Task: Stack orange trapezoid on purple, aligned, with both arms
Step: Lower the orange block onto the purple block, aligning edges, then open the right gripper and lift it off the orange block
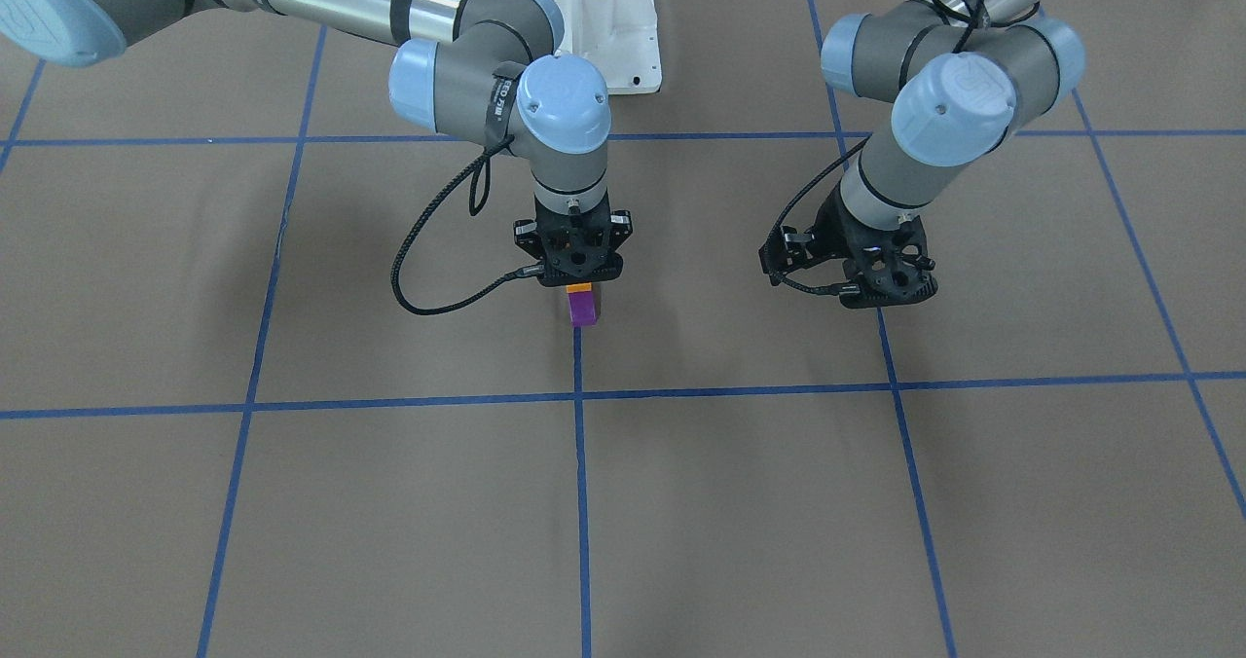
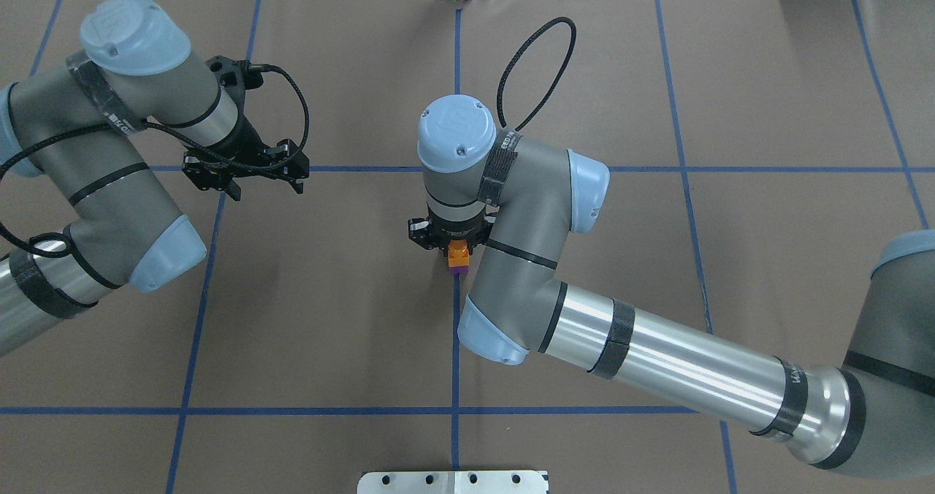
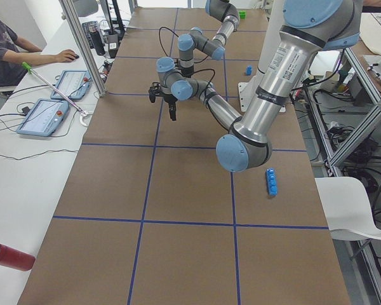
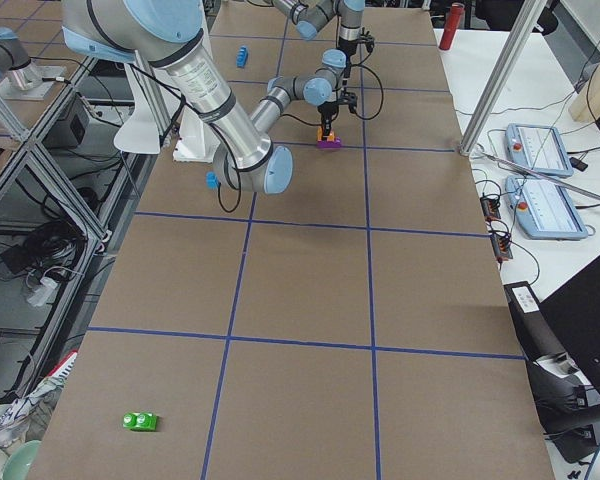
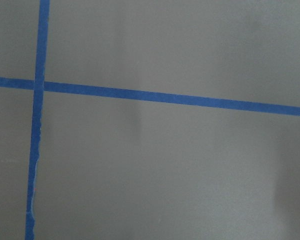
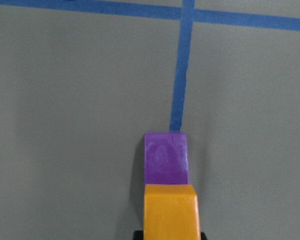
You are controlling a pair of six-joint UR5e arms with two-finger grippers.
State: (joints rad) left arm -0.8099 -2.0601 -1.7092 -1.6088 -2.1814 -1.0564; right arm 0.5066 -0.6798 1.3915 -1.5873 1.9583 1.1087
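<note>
The orange trapezoid [image 1: 580, 289] sits on top of the purple brick [image 1: 584, 310], which rests on the brown table at a blue tape line. My right gripper [image 1: 581, 280] points straight down over them and is shut on the orange trapezoid. The right wrist view shows the orange trapezoid [image 6: 170, 210] close up, with the purple brick [image 6: 166, 157] showing beyond it, their sides in line. In the overhead view the stack [image 2: 458, 256] peeks out under the right wrist. My left gripper [image 2: 266, 185] hangs apart, open and empty, above bare table.
The white base mount [image 1: 584, 16] stands behind the stack. Blue bricks [image 3: 271, 181] and a green brick [image 4: 140, 421] lie far off along the table. A red cylinder [image 3: 9, 256] lies on the side bench. An operator [image 3: 6, 44] sits there.
</note>
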